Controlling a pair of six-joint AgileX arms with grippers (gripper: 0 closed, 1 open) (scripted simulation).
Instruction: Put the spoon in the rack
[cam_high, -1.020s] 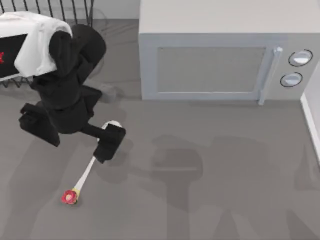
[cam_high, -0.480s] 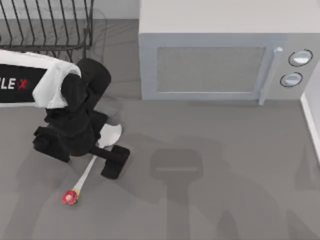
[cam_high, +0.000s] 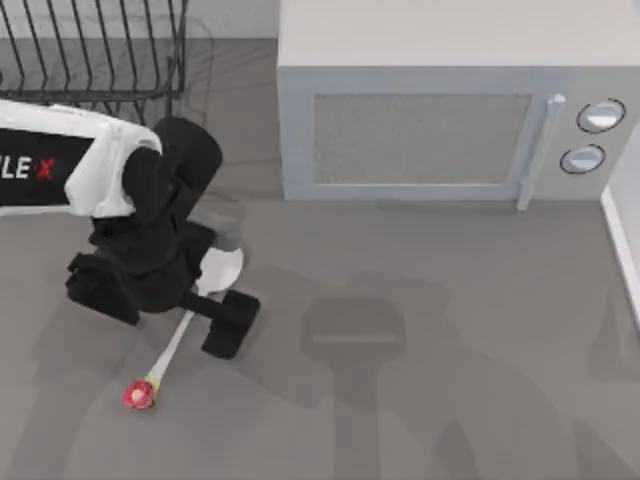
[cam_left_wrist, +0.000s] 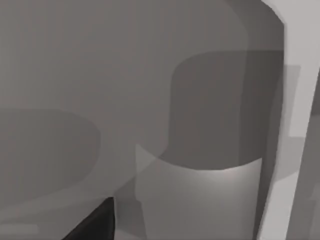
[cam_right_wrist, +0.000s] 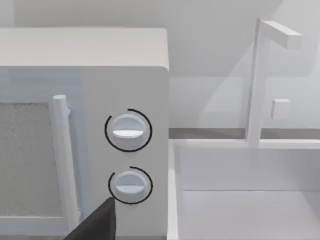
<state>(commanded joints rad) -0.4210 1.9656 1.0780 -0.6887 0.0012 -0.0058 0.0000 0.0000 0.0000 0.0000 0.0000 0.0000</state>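
The white spoon (cam_high: 222, 268) lies on the grey table at the left. Its slim handle (cam_high: 170, 350) slants toward the front and ends in a red knob (cam_high: 138, 395). My left gripper (cam_high: 165, 305) hangs right over the spoon's neck and is open, with one black finger (cam_high: 230, 324) on the bowl's side and the other (cam_high: 97, 287) far out to the left. The black wire rack (cam_high: 120, 93) stands at the back left, behind the left arm. A dark tip of my right gripper (cam_right_wrist: 97, 222) faces the microwave's dials.
A grey microwave (cam_high: 430, 130) fills the back middle and right, with its door shut. A white basin (cam_right_wrist: 250, 190) stands to its right, and the basin's edge (cam_high: 625, 240) runs along the table's right side. Bare table stretches from the spoon to the right.
Over the last second my left arm swung forward off the rack. Its gripper shifted a little toward the front over the spoon's neck. It has held still for the last half second.
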